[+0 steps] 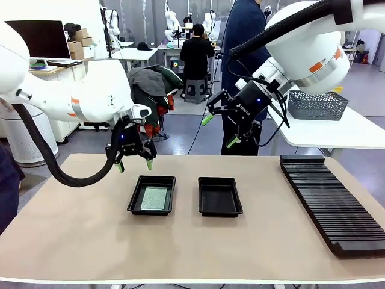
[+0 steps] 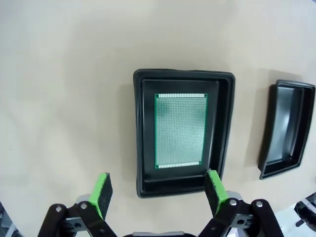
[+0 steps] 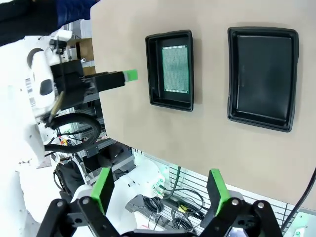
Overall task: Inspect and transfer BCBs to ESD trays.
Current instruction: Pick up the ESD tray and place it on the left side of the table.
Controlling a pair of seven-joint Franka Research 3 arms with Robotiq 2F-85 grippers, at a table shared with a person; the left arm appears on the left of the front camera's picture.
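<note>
The left gripper (image 1: 135, 164) hangs with its fingers pointing down, the jaws spread as wide as they go and nothing between them. Directly under it, just beyond the fingertips, lies a black tray (image 2: 182, 74), and flat on the floor of this tray is one green circuit board (image 2: 180, 131). The board sits square inside the walls with a small margin all around, and I judge that it still waits to be picked up and transferred. The gripper is probably coming down to take the board.

The right gripper (image 1: 219, 130) is raised high and tilted, also fully open and empty. Well below it and ahead is the second tray (image 3: 261, 69), of the same kind, with a bare floor. It lies just beside the filled tray and does not touch it. I judge that this one waits for the board.

On the outer side of the right gripper, well apart from both trays, a long black ribbed rack (image 1: 331, 205) lies on the table (image 1: 72, 229); its slots look empty, though I cannot be sure
</note>
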